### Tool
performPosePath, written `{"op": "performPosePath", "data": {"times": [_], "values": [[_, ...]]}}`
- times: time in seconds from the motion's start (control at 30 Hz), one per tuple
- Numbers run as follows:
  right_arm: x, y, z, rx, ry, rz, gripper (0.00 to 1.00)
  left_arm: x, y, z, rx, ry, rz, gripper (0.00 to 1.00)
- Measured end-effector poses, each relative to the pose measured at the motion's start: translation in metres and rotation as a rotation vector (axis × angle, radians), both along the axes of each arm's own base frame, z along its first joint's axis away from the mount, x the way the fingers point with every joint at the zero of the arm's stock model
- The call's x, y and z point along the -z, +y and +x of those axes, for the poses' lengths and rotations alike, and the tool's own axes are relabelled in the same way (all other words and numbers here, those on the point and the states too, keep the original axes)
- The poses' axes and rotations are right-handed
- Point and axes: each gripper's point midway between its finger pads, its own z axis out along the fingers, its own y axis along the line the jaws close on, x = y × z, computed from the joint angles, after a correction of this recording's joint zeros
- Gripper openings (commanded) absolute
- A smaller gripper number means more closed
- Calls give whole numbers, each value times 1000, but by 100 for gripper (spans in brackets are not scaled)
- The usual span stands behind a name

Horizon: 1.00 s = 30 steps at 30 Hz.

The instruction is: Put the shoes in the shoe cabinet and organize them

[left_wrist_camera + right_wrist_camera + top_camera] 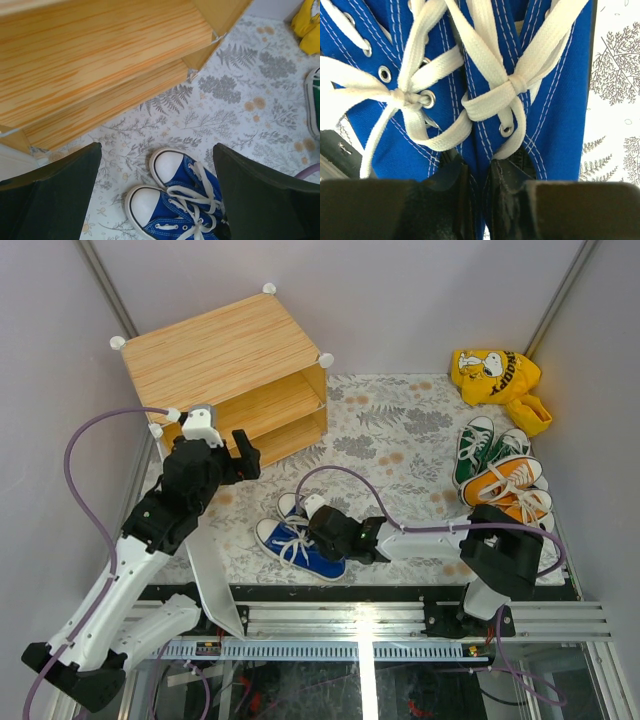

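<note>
Early stage: shoe cabinet at upper left holds no shoes in view, right pincer is clenched on the blue pair at frame centre, left pincer is released near the cabinet — green pair and orange pair lie unplaced on the bench at right

Bright, even light is thrown from above; only soft, short shadows are cast under the cabinet and beside the blue shoes. A glare streak is seen on the metal rail. The left fingers are rendered dark and blurred, as are the right fingers, while the laces are held sharp.
</note>
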Motion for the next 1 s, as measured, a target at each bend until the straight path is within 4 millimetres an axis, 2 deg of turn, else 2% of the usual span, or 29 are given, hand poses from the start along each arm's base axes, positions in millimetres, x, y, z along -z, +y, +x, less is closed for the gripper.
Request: {"op": "performPosePath", "data": {"times": [0.07, 0.1, 0.3, 0.4, 0.47, 0.67, 0.8, 0.9, 1.0], "values": [[-2, 0, 0, -2, 2, -9, 3, -12, 0, 0, 0, -21, -11, 92], [-3, 1, 0, -5, 4, -12, 0, -19, 0, 0, 0, -34, -18, 92], [-17, -2, -4, -31, 36, -66, 0, -76, 2, -5, 5, -140, -77, 92], [-35, -3, -3, -44, 32, -94, 0, -98, 4, -10, 8, -187, -102, 93], [-57, 3, 3, -55, 14, -88, 0, -109, 6, -14, 8, -211, -115, 93], [-143, 42, 42, -60, -101, 71, 0, -121, 9, -19, 8, -236, -127, 93], [-185, 49, 75, -24, -166, 157, 0, -123, 9, -21, 8, -234, -124, 93], [-204, 55, 104, 2, -190, 188, 0, -125, 10, -22, 9, -235, -121, 93], [-204, 67, 133, 15, -188, 205, 0, -125, 11, -23, 10, -236, -117, 93]]}}
